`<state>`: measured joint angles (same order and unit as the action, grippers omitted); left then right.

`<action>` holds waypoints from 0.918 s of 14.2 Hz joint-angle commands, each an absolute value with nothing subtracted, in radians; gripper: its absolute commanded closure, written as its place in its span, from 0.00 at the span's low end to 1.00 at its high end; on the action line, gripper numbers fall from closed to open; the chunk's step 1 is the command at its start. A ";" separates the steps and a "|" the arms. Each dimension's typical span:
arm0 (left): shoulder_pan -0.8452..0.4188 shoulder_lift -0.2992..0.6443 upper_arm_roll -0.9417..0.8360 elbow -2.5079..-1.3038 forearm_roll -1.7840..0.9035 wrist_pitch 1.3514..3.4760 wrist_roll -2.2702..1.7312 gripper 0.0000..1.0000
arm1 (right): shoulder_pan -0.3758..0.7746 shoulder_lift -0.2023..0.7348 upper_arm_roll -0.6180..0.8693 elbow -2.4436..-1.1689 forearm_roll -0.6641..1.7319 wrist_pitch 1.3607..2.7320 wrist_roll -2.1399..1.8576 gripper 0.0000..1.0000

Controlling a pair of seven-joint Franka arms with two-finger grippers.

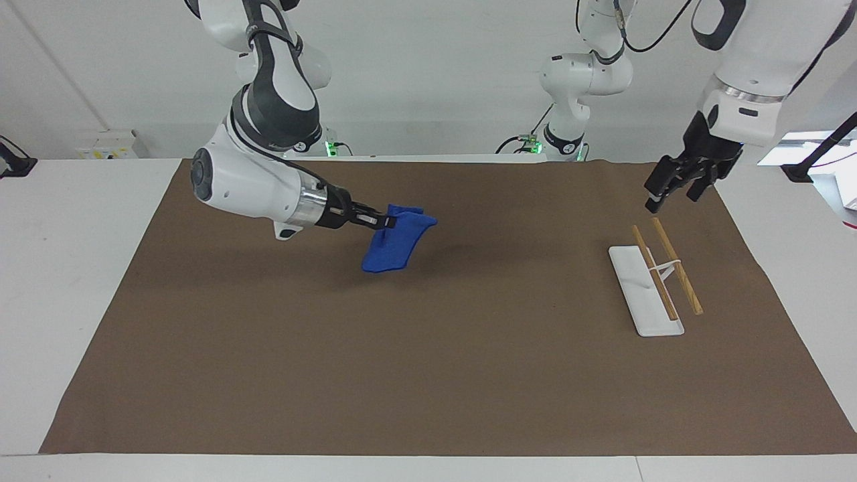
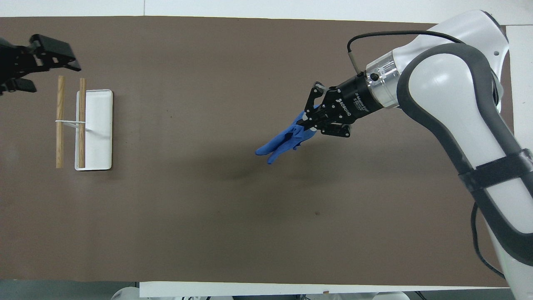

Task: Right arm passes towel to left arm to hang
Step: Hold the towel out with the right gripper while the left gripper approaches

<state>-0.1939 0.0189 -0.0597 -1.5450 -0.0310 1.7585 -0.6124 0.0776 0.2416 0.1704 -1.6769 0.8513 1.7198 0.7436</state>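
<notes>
The towel (image 1: 398, 238) is being held up in the air over the middle of the brown mat (image 1: 428, 375) on the counter, pinched at one edge by the right hand (image 1: 383, 221), whose fingers are clamped on the cloth. The fabric is hanging limp and folded, so it is judged light, soft and prone to sagging; a free hanging edge is suggested for the transfer. The loop string cannot be made out. The left hand (image 1: 677, 185) is being held spread over the rack (image 1: 653, 281).
</notes>
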 commanded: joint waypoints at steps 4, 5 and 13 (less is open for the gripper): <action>-0.385 -0.026 -0.051 -1.676 -0.074 1.912 -1.227 0.00 | 0.139 0.232 0.170 -1.697 1.034 1.862 0.980 1.00; -0.411 -0.029 -0.051 -1.695 -0.072 1.942 -1.327 0.00 | 0.161 0.232 0.170 -1.697 1.064 1.890 1.021 1.00; -0.472 0.083 -0.051 -1.735 -0.074 2.138 -1.451 0.00 | 0.224 0.233 0.170 -1.700 1.150 1.990 1.108 1.00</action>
<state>-0.4475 0.0583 -0.0635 -1.7267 -0.0606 2.0960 -1.4500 0.2185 0.2427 0.1706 -1.6850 1.1235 1.9759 1.0987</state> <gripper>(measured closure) 0.000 0.930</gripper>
